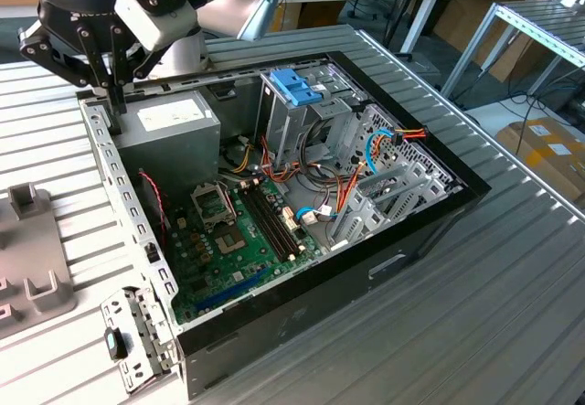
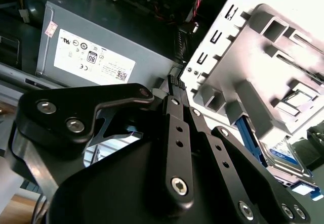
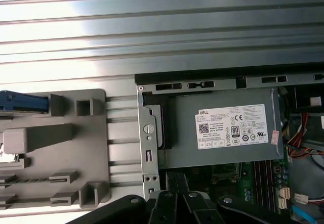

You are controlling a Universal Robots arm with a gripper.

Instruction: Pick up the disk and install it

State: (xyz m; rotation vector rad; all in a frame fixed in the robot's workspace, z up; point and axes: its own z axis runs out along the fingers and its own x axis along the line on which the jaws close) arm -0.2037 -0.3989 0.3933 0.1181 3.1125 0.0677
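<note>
Disk [image 2: 284,152] is seated in the grey fixture [image 2: 263,57] on the slatted table [image 3: 162,32], outside the open PC case [image 1: 366,277]. Its blue rail [image 3: 23,102] is recorded at the fixture's edge in the first wrist view. In the second wrist view the disk is partly hidden behind the fixture. Gripper [image 1: 116,111] is held over the case's perforated metal edge, just beside the power supply [image 1: 169,117] and well apart from the disk. Jaws are pressed together with nothing between them. Inside the case, a drive cage [image 1: 292,122] topped by a blue clip [image 1: 297,85] is noted near the motherboard [image 1: 238,231].
</note>
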